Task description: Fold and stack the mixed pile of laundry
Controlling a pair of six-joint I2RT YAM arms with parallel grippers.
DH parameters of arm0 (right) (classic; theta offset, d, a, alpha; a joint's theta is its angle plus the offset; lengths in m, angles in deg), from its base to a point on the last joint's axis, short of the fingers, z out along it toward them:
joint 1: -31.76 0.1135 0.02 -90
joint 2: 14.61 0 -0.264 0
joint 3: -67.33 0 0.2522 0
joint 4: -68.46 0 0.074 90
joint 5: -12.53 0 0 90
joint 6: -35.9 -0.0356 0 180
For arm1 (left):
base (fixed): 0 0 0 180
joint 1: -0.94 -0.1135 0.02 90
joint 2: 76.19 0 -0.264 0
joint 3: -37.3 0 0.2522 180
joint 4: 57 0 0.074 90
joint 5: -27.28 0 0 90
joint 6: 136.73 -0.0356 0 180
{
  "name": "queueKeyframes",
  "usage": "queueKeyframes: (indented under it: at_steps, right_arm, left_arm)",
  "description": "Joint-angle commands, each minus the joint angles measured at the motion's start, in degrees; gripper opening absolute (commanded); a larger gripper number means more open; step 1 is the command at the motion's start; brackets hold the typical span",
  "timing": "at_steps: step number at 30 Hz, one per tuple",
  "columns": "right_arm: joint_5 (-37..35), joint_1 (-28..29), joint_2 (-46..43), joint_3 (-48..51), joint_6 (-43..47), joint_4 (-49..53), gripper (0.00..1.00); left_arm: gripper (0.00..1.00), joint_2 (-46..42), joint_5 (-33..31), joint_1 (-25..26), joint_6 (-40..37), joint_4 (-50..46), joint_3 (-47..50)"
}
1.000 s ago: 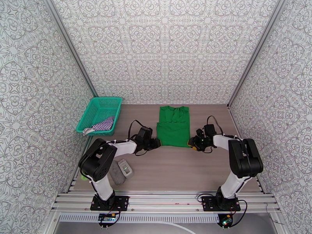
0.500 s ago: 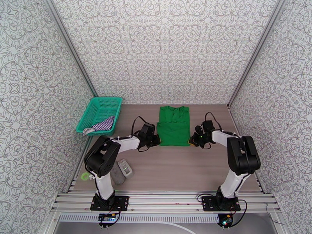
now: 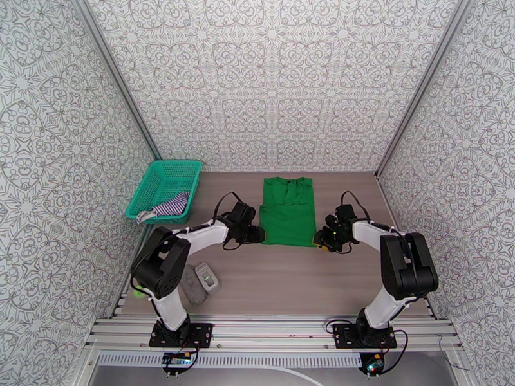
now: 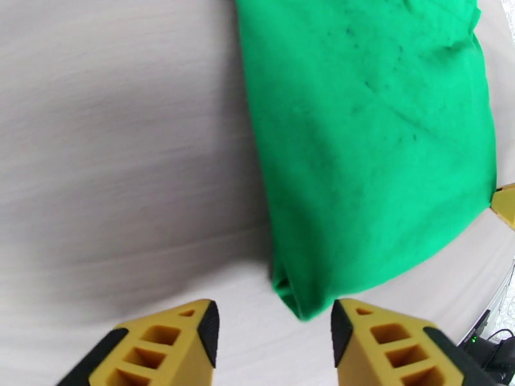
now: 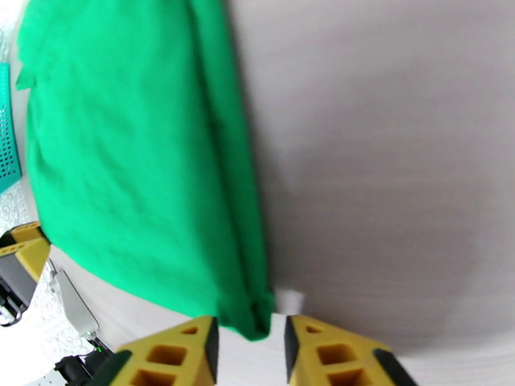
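left pincer point(image 4: 273, 336) spread at green shirt point(image 4: 367, 136) corner, right pincer point(image 5: 248, 345) spread

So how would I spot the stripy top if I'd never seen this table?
Look at the far left of the grey table for a teal mesh basket. The striped top lies crumpled in its near end. It is navy-and-white striped, unlike the plain green shirt lying flat mid-table.
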Motion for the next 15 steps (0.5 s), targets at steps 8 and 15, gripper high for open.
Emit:
queueKeyframes:
  at_steps: [8,15]
  right_arm:
    - [6.58,-1.91,-1.2,4.28,-5.88,-6.3,0.44]
    - [7.51,-1.91,1.44,4.12,-6.91,-9.51,0.4]
  left_arm:
    - [0.58,-3.83,5.29,0.61,14.04,17.68,11.52]
    - [0.55,2.93,6.1,2.4,18.32,25.45,10.41]
